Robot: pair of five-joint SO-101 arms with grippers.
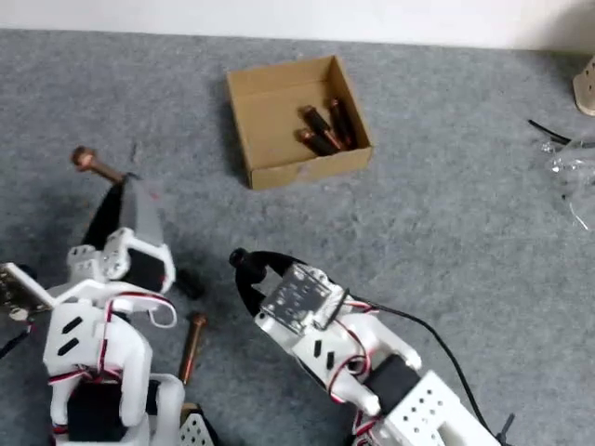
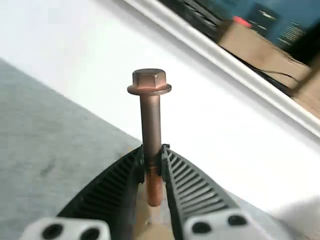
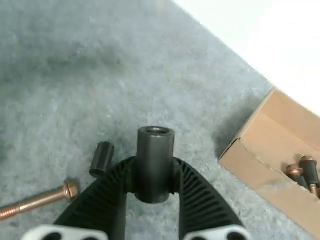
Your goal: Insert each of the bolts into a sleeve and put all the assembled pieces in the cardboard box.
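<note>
Well apart lay the brown cardboard box (image 1: pixel 307 170). My left gripper (image 2: pixel 153 152) clamped the long copper-coloured hex bolt (image 2: pixel 150 112) low on its shank, which I judged rigid, smooth and likely slippery. My right gripper (image 3: pixel 155 172) pinched the short black cylindrical sleeve (image 3: pixel 156 150) mid-body, with the bore clear.

Seemingly a lab: grey carpet (image 1: pixel 446 232), loose cables (image 1: pixel 555 138), white wall (image 1: pixel 279 14).

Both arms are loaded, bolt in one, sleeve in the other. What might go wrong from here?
The left jaws grip the bolt near its tip, head outward, so only a short end is free to enter the sleeve. The spare sleeve and spare bolt lie between the arms and may get knocked away.
</note>
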